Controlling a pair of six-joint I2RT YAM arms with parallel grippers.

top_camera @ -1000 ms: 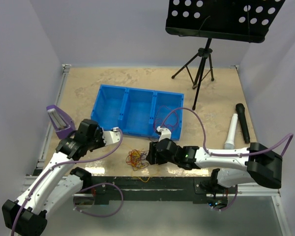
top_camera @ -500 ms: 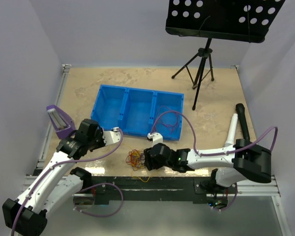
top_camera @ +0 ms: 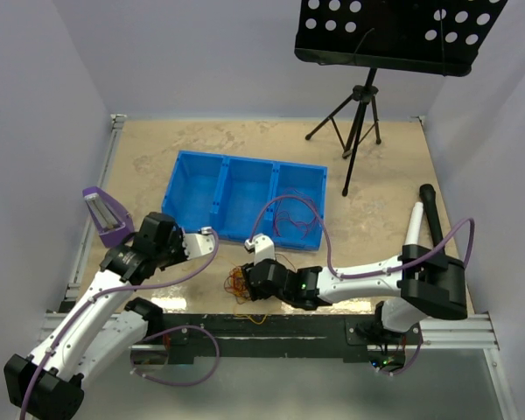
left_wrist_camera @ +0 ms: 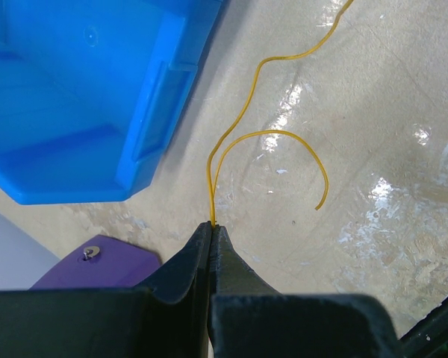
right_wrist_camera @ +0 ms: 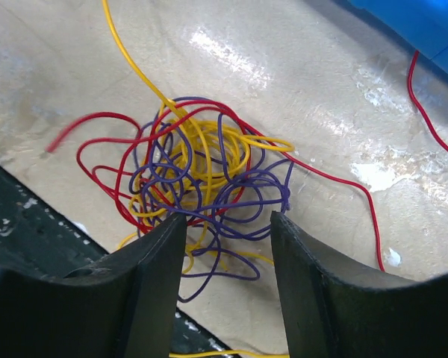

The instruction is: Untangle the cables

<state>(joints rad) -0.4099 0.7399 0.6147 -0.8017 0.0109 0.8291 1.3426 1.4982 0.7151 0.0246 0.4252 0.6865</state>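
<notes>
No readable text, labels or numbers anywhere.

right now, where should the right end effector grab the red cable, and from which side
I'd grip the red cable at its loose end, lying alone left of the tangle in the right wrist view. Come down from above with the open right end effector; much of the rest is woven into the tangle.

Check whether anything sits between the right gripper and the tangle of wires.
Nothing visible does. The right gripper hangs open over the tangle of wires, its jaws framing it; the blue bin stands off to the side. The left gripper pinches a yellow wire.
</notes>
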